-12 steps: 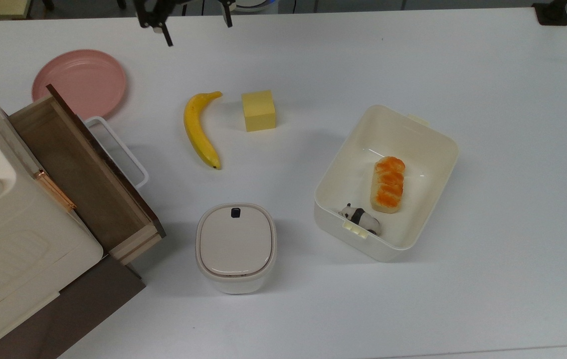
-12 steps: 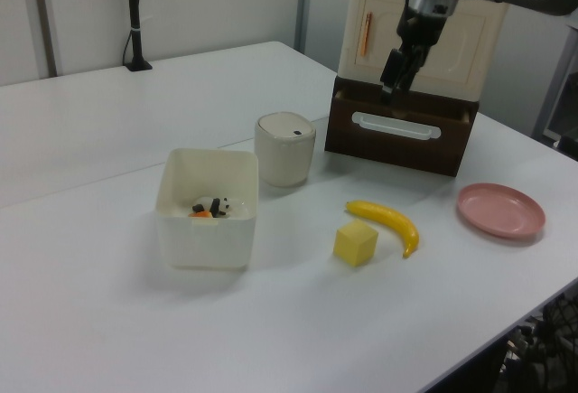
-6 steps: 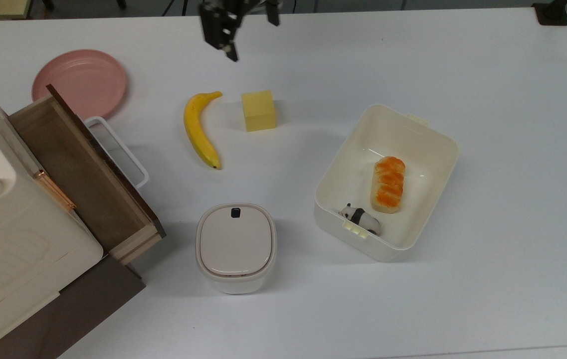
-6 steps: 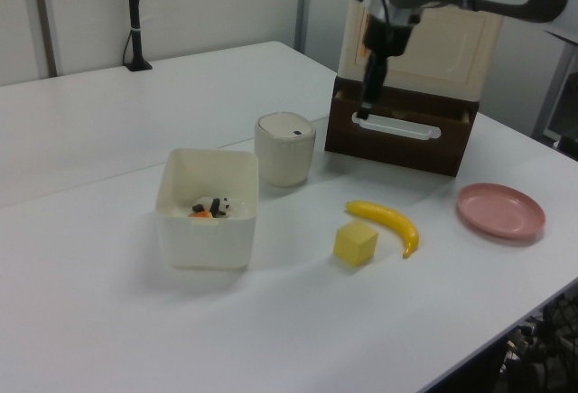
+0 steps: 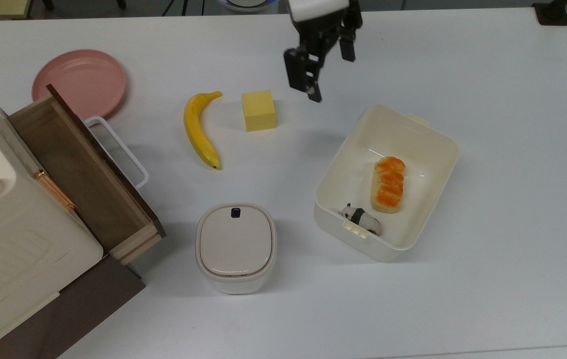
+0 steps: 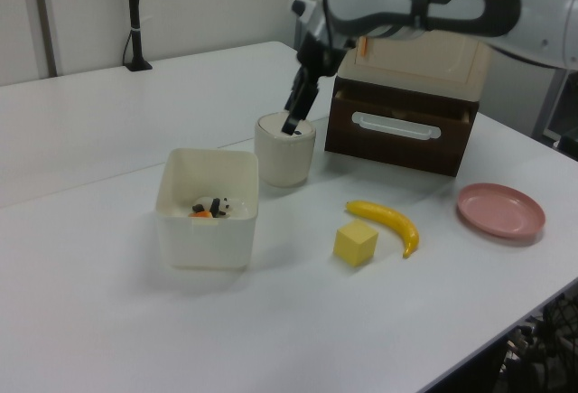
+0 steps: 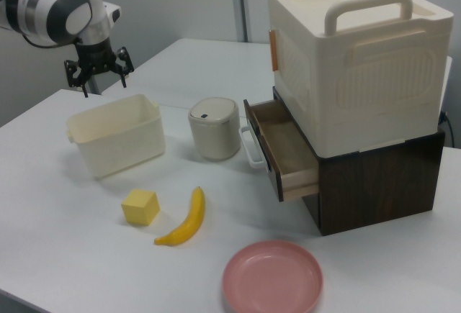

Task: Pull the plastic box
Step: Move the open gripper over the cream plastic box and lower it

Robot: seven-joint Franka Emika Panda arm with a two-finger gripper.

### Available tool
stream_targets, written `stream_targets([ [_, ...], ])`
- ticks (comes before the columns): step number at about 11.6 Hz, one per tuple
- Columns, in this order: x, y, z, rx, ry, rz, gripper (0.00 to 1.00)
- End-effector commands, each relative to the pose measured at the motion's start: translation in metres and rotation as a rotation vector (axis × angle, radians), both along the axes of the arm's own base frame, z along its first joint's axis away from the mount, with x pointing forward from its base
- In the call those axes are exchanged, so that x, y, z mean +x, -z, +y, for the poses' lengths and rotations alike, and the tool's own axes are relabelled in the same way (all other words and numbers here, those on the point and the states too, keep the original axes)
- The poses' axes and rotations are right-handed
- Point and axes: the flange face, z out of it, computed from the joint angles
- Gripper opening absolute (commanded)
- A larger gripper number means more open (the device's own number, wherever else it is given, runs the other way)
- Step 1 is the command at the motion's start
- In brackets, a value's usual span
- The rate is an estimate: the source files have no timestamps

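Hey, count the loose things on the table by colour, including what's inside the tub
Yellow: 2, banana and block
Pink: 1, plate
Cream: 2, plastic box and lidded bin
Orange: 1, bread
Black-and-white: 1, panda
Total: 7

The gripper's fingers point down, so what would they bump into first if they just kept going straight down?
Probably the bare white table, beside the plastic box. The open gripper seems to hang just outside the box's rim, though depth is hard to judge.

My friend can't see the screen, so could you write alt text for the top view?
An open gripper hangs above a white table, near an open plastic box holding bread and a toy panda. A banana, yellow cube and pink plate lie nearby.
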Motion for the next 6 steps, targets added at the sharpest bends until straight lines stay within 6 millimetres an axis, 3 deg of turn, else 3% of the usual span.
stream_targets([
  [1, 0.014, 0.034, 0.034, -0.025, -0.066, -0.011, 1.00],
  [3, 0.023, 0.067, 0.053, -0.076, -0.108, -0.005, 1.00],
  [6, 0.030, 0.091, 0.076, -0.105, -0.144, -0.032, 1.00],
])
